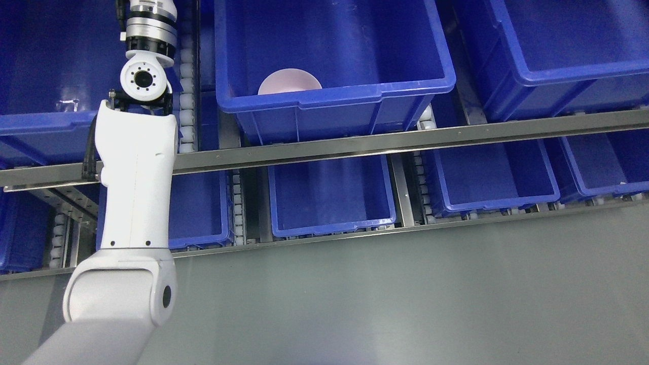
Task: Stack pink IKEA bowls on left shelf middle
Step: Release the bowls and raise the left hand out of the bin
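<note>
A pale pink bowl (289, 81) rests inside the blue bin (334, 101) on the upper shelf level, near the bin's front left corner; only its upper part shows above the bin wall. My left arm (137, 177) rises from the lower left, its wrist (150, 30) running out of the top edge, so the hand is out of view. The arm stands left of the bin with the bowl. My right arm does not show.
More blue bins sit on the rack: one at top left (45, 76), one at top right (557, 45), several on the lower level (332, 195). A metal rail (405, 139) crosses in front of the upper level. Grey floor (405, 294) lies below.
</note>
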Controlling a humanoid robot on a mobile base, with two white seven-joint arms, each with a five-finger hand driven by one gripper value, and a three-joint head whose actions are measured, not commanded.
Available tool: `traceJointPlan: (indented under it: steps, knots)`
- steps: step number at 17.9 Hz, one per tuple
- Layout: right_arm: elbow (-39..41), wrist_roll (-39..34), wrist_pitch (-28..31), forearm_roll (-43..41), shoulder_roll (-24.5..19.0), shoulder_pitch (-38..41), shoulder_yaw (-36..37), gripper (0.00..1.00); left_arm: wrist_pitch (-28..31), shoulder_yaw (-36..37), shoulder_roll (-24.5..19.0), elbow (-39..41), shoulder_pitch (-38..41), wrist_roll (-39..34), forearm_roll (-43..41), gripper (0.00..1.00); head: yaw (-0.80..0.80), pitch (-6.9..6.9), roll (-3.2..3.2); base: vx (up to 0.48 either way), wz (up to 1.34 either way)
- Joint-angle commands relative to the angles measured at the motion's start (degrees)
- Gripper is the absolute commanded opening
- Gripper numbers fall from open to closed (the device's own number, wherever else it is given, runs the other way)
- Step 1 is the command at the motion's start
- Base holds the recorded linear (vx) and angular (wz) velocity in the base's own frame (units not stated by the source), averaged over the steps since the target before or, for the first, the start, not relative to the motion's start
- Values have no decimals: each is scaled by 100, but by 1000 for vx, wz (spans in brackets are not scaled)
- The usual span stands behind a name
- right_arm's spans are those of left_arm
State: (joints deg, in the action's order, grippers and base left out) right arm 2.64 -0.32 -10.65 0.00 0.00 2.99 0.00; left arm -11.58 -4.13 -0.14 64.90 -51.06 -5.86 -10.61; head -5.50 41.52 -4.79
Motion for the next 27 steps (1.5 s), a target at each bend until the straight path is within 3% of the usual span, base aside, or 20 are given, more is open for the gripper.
traceJointPlan:
  steps: [1, 11, 16, 21, 27]
  knots:
    - [0, 14, 2, 44, 100, 0, 53, 100, 419, 17, -86, 759, 314, -645, 1052, 84, 0, 0, 0, 3, 30]
    - [0, 14, 2, 44, 100, 0, 53, 100, 648, 413, -86, 1779, 1607, -434, 1052, 86, 0, 0, 0, 3, -7]
    - [0, 14, 2, 44, 100, 0, 62, 100, 728, 396, -86, 1973, 1503, -434, 1044, 86, 0, -2, 0, 4, -23]
    - [0, 14, 2, 44, 100, 0, 61, 100, 1097, 237, -86, 2254, 800, -434, 1043, 87, 0, -2, 0, -2, 6]
    - [0, 14, 2, 44, 100, 0, 53, 100, 1141, 246, -86, 2466, 773, -434, 1043, 87, 0, -2, 0, 2, 9]
